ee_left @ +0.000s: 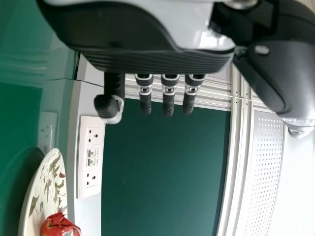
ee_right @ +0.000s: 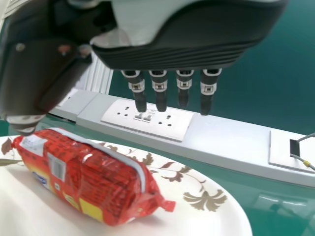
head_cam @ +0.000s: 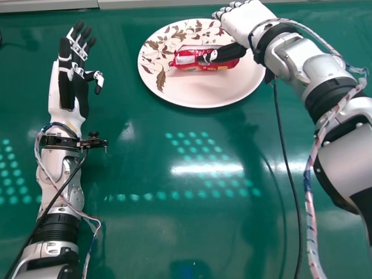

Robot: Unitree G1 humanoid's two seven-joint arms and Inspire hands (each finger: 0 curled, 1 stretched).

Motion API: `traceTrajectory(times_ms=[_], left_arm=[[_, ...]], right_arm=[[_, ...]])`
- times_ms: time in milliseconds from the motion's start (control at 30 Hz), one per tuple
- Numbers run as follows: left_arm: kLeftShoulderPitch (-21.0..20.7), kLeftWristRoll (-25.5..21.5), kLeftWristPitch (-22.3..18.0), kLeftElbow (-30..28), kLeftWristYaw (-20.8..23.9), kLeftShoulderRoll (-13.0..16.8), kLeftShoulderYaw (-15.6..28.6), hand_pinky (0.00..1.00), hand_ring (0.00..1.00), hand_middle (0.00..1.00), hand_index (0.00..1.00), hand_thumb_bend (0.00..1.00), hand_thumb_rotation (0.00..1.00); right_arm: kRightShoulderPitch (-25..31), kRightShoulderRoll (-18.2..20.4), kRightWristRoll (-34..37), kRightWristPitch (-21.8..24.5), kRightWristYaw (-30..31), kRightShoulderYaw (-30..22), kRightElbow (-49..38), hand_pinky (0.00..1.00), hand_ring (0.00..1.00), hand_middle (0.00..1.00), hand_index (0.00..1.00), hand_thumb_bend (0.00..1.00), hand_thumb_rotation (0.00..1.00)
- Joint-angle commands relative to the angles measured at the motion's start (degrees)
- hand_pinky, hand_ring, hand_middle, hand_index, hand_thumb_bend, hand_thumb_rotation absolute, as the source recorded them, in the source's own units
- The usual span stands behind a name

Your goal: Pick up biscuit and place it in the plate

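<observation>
Biscuit packet [ee_right: 113, 184] lies well within the plate [head_cam: 200, 99], where it should stay put; my right robot hand [head_cam: 247, 23] has straight fingers, presumably to free it. My left robot hand [head_cam: 67, 87] idles, open.

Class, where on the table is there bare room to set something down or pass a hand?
Bare: the table between left arm and black cable, nearer the robot than the plate; also the gap between left hand and plate. Crowded: the plate's middle and right, where the right hand and biscuit are.
</observation>
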Motion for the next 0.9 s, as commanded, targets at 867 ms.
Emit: traceTrajectory(times_ms=[867], left_arm=[[0.7,2.9,-3.7,9.5,1.1,-1.3,-1.1,0.0,0.74,0.8,0.81,1.0,0.92]], right_arm=[[40.2,-11.3,47.3,33.1,30.2,-49.9,-72.0,0.77,0.83,0.86,0.86,0.86,0.58]])
